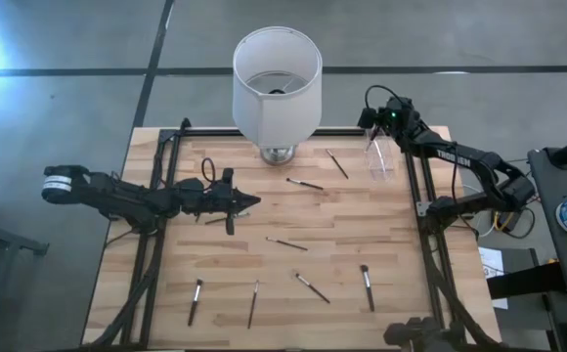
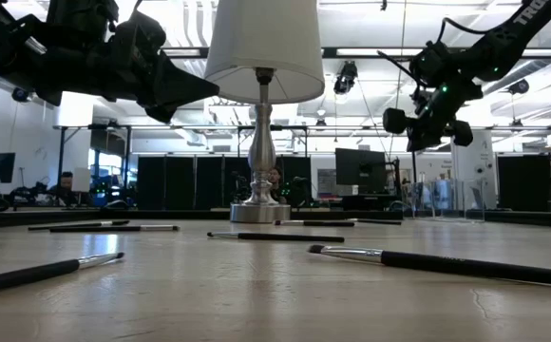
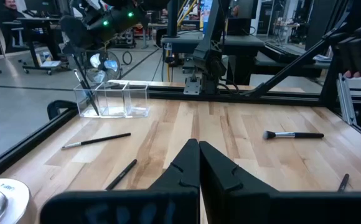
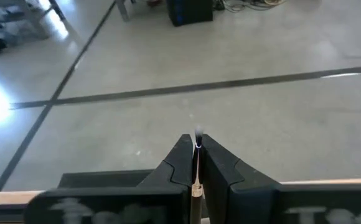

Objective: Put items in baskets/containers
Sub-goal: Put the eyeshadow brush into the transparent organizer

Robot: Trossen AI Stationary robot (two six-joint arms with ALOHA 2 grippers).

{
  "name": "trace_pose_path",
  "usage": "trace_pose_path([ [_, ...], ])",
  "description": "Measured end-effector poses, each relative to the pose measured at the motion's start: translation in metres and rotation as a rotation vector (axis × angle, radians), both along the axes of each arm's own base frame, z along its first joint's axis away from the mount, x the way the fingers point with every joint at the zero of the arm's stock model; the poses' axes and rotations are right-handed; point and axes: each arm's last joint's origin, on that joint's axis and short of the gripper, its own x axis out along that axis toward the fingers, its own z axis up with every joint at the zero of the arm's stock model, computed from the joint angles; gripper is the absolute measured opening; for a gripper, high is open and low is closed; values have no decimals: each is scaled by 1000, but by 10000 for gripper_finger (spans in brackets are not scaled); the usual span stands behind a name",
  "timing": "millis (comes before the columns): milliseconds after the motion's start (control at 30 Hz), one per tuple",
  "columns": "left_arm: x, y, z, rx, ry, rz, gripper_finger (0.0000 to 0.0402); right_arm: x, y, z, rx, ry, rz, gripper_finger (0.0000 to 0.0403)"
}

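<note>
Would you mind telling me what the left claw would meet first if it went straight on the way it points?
Probably nothing on the table: the shut left claw points over bare wood between brushes, toward the right arm's base, though depth is unclear.

Overhead, table-level, two wrist cameras

left end effector point(image 3: 198, 163): fingers pressed together, empty
clear container point(image 3: 112, 99): far surface point(image 3: 243, 134) edge, one brush inside
brushes: eight scattered

The tabletop point(image 1: 362, 244) is pale, smooth planked wood. The lampshade point(image 1: 277, 83) looks matt white, its base point(image 2: 260, 211) polished metal. The cup point(image 3: 112, 99) is clear glossy plastic. Brushes point(image 3: 292, 134) have silvery ferrules.
</note>
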Motion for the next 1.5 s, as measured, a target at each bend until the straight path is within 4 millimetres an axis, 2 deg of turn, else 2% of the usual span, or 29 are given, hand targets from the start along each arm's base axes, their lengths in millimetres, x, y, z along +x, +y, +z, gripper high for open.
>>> trace_pose_path([
  [333, 0, 0, 0, 0, 0, 1, 0, 3, -8, -20, 69, 10, -26, 14],
  [533, 0, 0, 0, 0, -1, 1, 0, 3, -10, -26, 100, -4, -50, 35],
  [867, 0, 0, 0, -6, -1, 4, 0, 1, -7, -24, 107, 5, -57, 92],
  [1033, 0, 0, 0, -7, -1, 3, 0, -2, -3, -12, 70, -2, -43, 105],
  [1133, 0, 0, 0, -7, 0, 3, 0, -3, 2, -1, 31, 46, 31, 93],
  [1233, 0, 0, 0, -7, 1, -1, 0, 1, 13, 5, -11, 82, 110, 60],
  [1333, 0, -1, 0, -8, 6, -23, 0, 7, 28, 5, -75, 96, 192, 20],
  [1500, 0, -2, -3, -18, 30, -57, 0, 15, 63, -4, -205, 70, 331, 10],
])
